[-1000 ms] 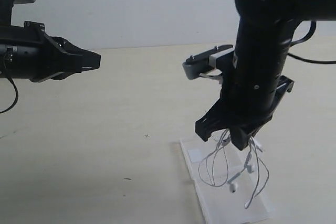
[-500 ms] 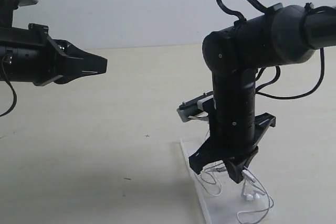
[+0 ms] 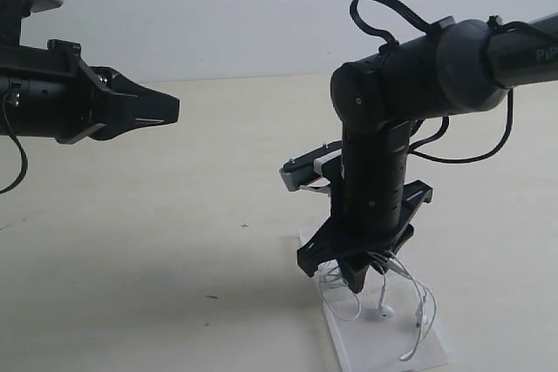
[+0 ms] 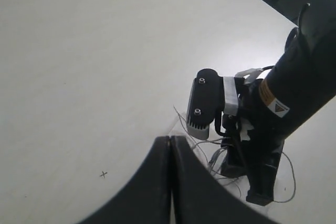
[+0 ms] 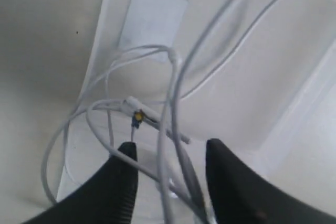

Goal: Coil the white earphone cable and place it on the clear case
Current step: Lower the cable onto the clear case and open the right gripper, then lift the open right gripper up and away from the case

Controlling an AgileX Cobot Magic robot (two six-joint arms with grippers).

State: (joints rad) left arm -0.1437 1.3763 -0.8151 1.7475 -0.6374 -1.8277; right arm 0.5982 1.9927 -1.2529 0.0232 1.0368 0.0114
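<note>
The white earphone cable [image 3: 417, 300] lies in loose loops on the clear case [image 3: 384, 350], which sits flat on the table at the lower right. My right gripper [image 3: 353, 274] points down just above the case with its jaws apart. In the right wrist view several strands of the cable [image 5: 173, 85] run loose through the gap of the right gripper [image 5: 170, 148], over the clear case [image 5: 252, 93] and near its white sticker [image 5: 152, 17]. My left gripper [image 3: 173, 109] hovers high at the left, shut and empty, with its tips [image 4: 171, 139] pressed together.
The pale table [image 3: 174, 241] carries a small cross mark [image 3: 244, 226] and a dark speck [image 3: 212, 297]. The right arm [image 4: 294, 93] fills the edge of the left wrist view, with the right wrist camera [image 3: 301, 172] jutting out from it.
The right arm has dropped and shifted left onto the case. Its jaws have parted, and the hanging cable bundle has settled onto the case. The left gripper edged slightly right.
</note>
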